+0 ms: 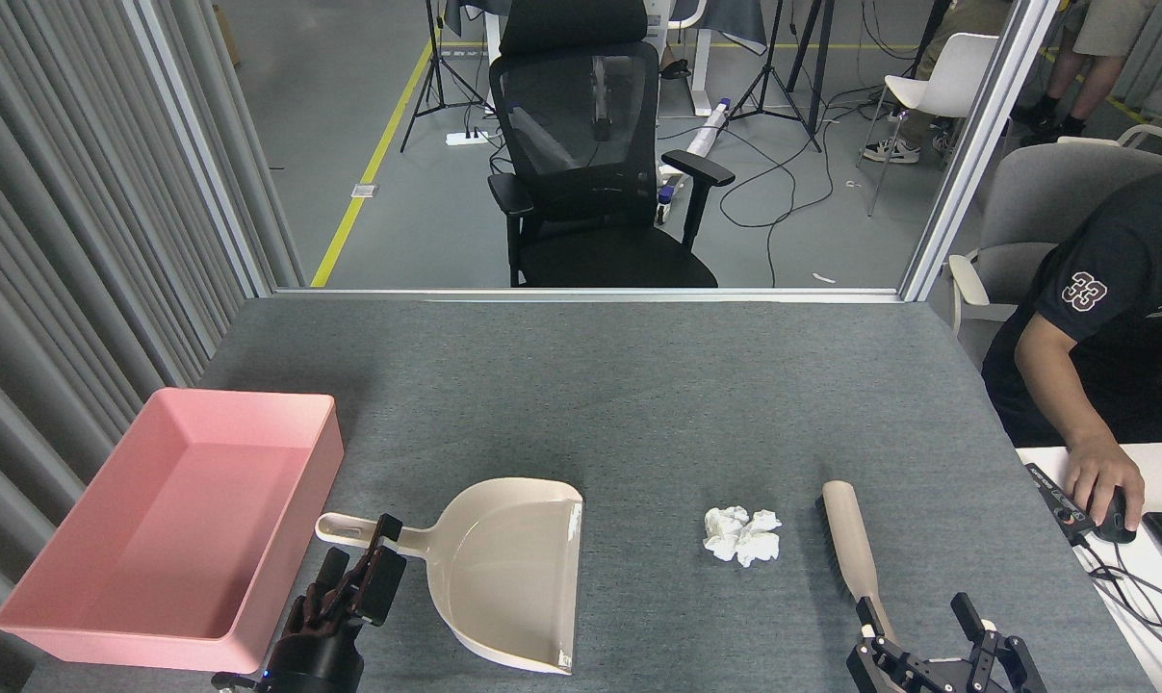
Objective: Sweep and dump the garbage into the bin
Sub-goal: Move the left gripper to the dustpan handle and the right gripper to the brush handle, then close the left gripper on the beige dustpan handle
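Lying on the grey table (638, 385), the garbage (742, 535) is a small wad of white tissue between the beige dustpan (508, 573) at its 9 o'clock and the brush (852, 549) at its 3 o'clock. The pink bin (282, 510) stands at far 9 o'clock. Left gripper (354, 577) sits at the dustpan's handle, its state unreadable; right gripper (927, 630) spreads wide at the brush's near end.

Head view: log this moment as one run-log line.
left gripper: at dustpan handle, grip unclear | right gripper: jaws open at brush | garbage: on table, unswept | bin: empty
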